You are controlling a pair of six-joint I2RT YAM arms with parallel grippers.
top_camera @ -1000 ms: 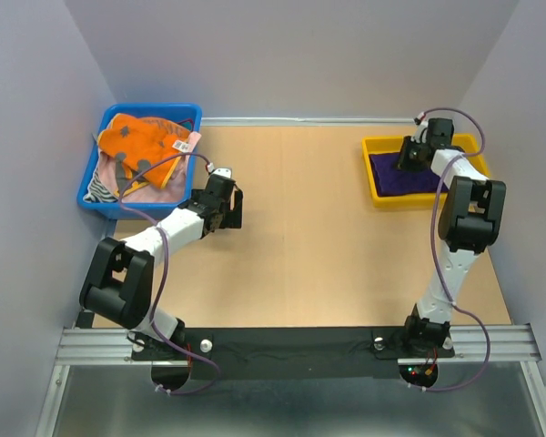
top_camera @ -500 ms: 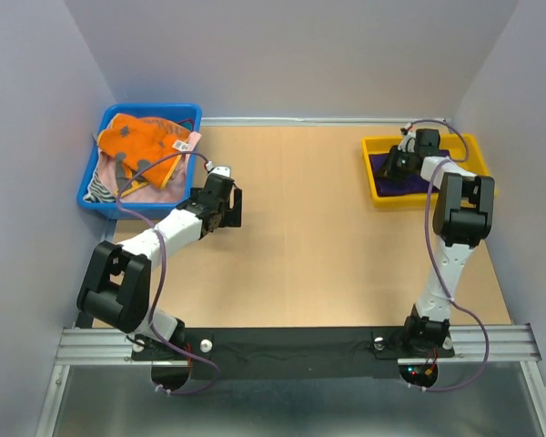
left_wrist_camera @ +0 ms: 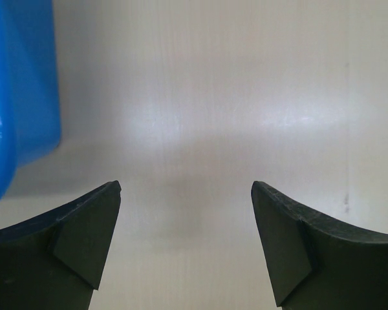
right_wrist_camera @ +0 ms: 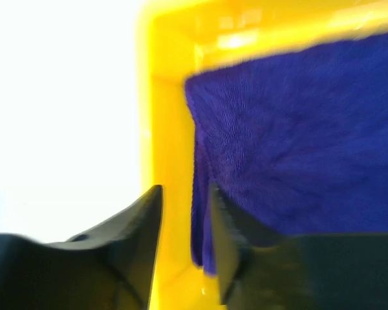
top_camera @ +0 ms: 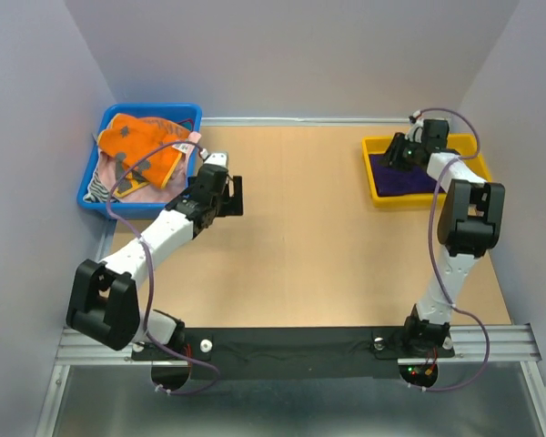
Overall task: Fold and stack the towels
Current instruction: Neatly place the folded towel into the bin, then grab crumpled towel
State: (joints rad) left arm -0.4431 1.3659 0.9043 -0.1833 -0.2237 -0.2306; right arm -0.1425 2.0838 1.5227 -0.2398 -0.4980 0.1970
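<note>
The dark purple towel lies folded in a yellow tray at the back right. My right gripper is low over the tray's left end. In the right wrist view its jaws stand a narrow gap apart, one finger over the tray wall and the other over the purple towel, whose edge lies in the gap unsqueezed. The grey-and-orange towel lies crumpled on the pale pink one in a blue bin. My left gripper is open and empty just right of the bin, over bare table.
The blue bin's wall is close on the left of the left gripper. A striped cloth shows at the bin's near left corner. Grey walls close the table on three sides.
The left arm has stretched out and its gripper has moved a little up, nearer the blue bin. The right gripper has moved to the left end of the yellow tray.
</note>
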